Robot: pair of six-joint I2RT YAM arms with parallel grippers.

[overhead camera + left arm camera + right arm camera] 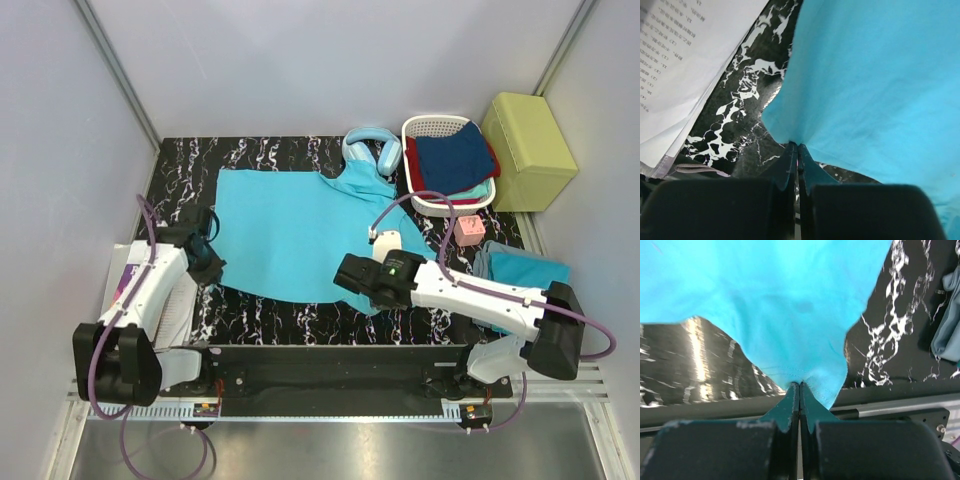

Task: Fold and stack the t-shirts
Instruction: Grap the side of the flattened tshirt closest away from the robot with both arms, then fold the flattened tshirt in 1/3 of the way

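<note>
A turquoise t-shirt (290, 235) lies spread over the black marbled table (260, 315), its collar toward the right. My left gripper (212, 266) is at the shirt's left edge; in the left wrist view it (798, 145) is shut, pinching a fold of the cloth (875, 75). My right gripper (342, 276) is at the shirt's near right corner; the right wrist view shows it (799, 384) shut on the hem of the cloth (775, 290), which rises slightly there. A second turquoise t-shirt (525, 270) lies folded at the right.
Pale blue headphones (372, 150) touch the shirt's far sleeve at the back. Right of them stands a white basket (425, 127) with dark blue and red clothes, then a yellow-green box (528, 150). A small pink object (469, 230) sits near the basket. Printed papers (685, 60) lie at the left edge.
</note>
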